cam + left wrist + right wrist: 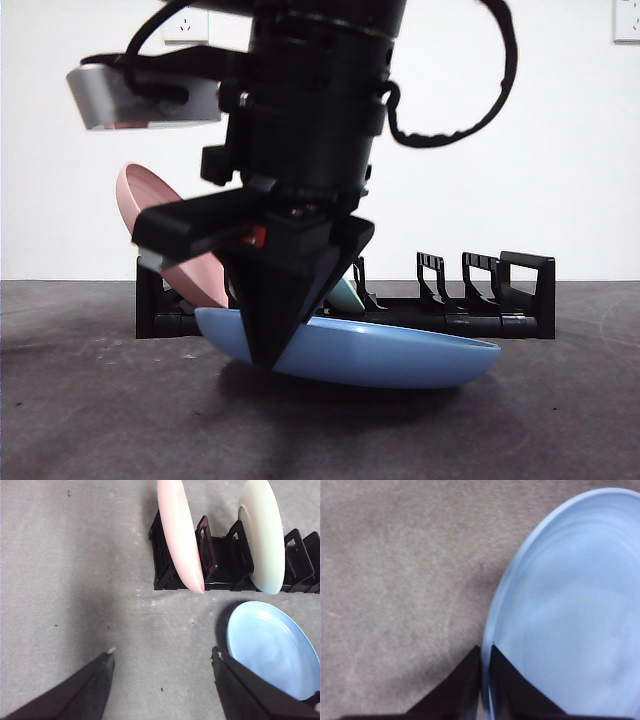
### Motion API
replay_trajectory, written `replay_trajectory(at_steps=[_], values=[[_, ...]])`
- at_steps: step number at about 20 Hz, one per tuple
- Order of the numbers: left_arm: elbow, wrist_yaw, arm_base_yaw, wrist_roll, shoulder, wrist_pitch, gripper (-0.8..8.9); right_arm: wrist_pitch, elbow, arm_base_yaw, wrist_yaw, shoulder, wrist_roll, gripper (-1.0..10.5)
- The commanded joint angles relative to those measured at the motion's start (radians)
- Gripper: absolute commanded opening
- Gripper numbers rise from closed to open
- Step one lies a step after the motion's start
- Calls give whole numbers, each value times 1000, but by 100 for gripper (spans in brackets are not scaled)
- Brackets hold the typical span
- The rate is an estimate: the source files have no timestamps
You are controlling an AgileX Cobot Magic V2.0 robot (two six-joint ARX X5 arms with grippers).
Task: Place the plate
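1. Right gripper (485,680): jaws pinched nearly shut on the rim of the shallow pale-blue plate (400,355), one jaw on each side of the edge. A rim grip is probably the only option here, since the plate is too flat to take any other way.
2. The blue plate is held tilted over the grey table (560,430), just in front of the black slotted dish rack (500,300). The gripped side looks slightly raised, the far side low; I can't tell if it touches the table.
3. Left gripper (162,680): jaws wide apart, empty, hanging over bare table beside the plate, apparently waiting.
4. Rack load: the pink plate (180,535) stands on edge in an end slot, the cream plate (262,535) a couple of slots along.
5. Room: open slots sit between those two plates and beyond the cream one. My read is that the blue plate must tip upright to enter, keeping clear of its neighbours' rims.
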Motion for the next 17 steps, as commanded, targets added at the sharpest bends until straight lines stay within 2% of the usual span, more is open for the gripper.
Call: replay_trajectory(at_steps=[1,5,9,13,17], values=[[19,5,-3,9,6,5,313,33,12,14,-31,27,-14,13],[19,5,-3,9,6,5,313,71,12,14,-97,27,-24,21],[19,5,-3,9,6,5,313,70,12,14,-99,27,-24,116],[19,5,-3,9,6,4,313,53,12,13,-99,27,-25,121],[19,5,-3,9,6,5,313,29,30,18,-179,15,-25,350]])
